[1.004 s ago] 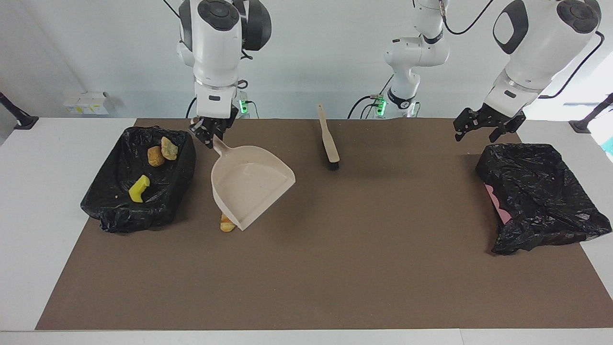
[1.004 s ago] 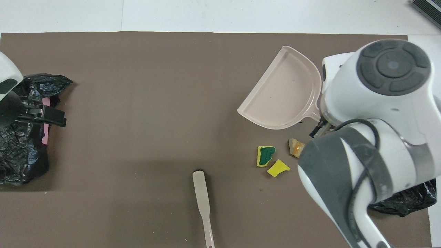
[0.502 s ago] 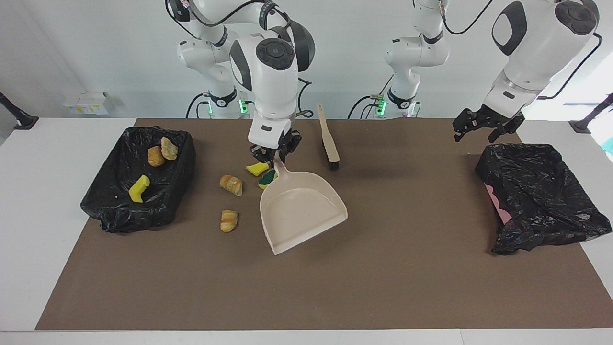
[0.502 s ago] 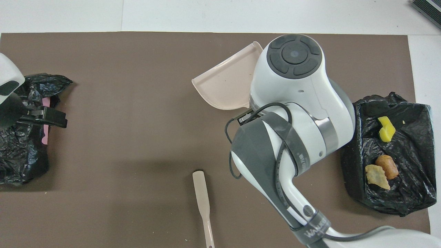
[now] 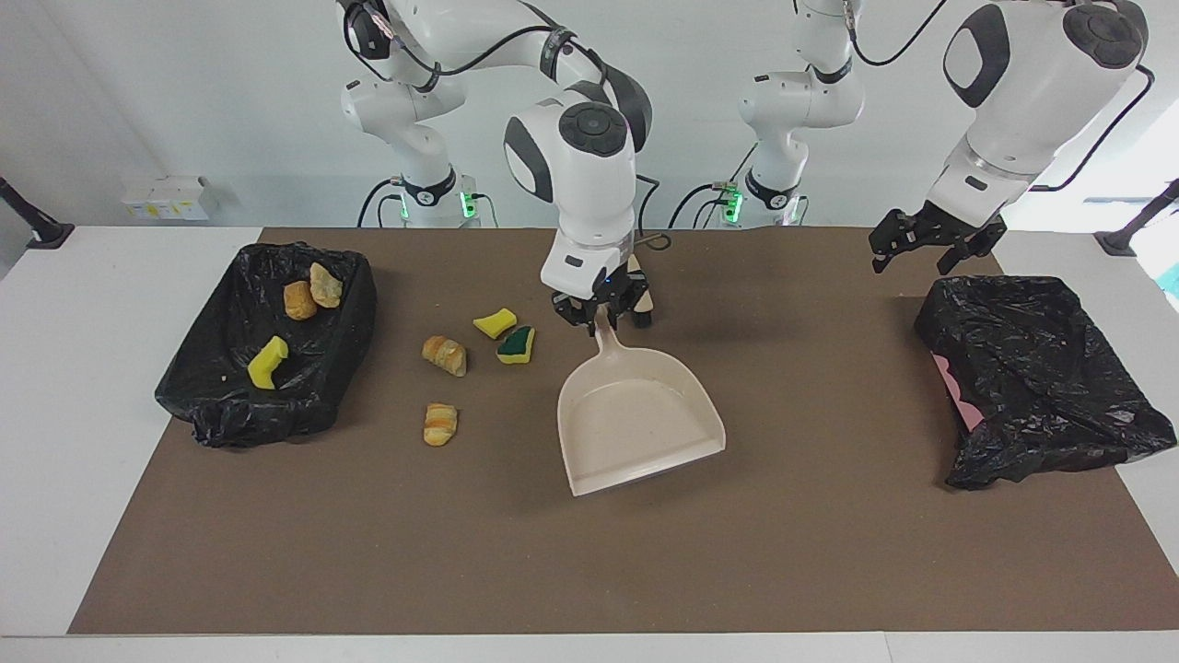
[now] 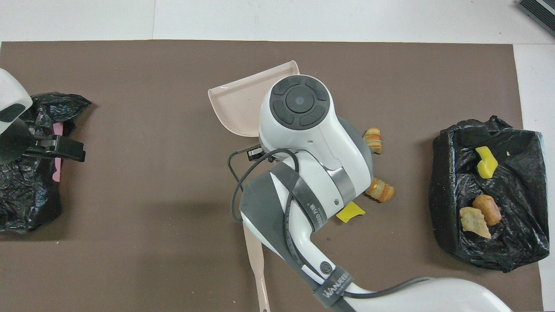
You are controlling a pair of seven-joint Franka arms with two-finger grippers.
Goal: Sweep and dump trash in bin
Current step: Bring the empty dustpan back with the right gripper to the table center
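— right gripper is clamped on the handle of the beige dustpan, holding it over the middle of the mat with the pan's mouth pointing away from the robots.

— and our left gripper?

— it waits with fingers spread wide and nothing in them, over the mat beside the crumpled black bag at the left arm's end.

— so how far are we?

— we count three pieces already in the black-lined bin at the right arm's end: a yellow sponge piece and two bread chunks. four more lie on the mat between bin and dustpan — a yellow sponge scrap, the green-faced sponge just beside it, and two croissant-like chunks, one of them farther from the robots.

— the dustpan?

— empty, as far as we can see. we'd call the job a bit under half done.

— and the brush?

— it lies on the mat near the robots, mostly hidden under the right arm; in the overhead view we see its handle. nobody holds it, so we judge the left arm must take it before the remaining four get swept in and dumped.
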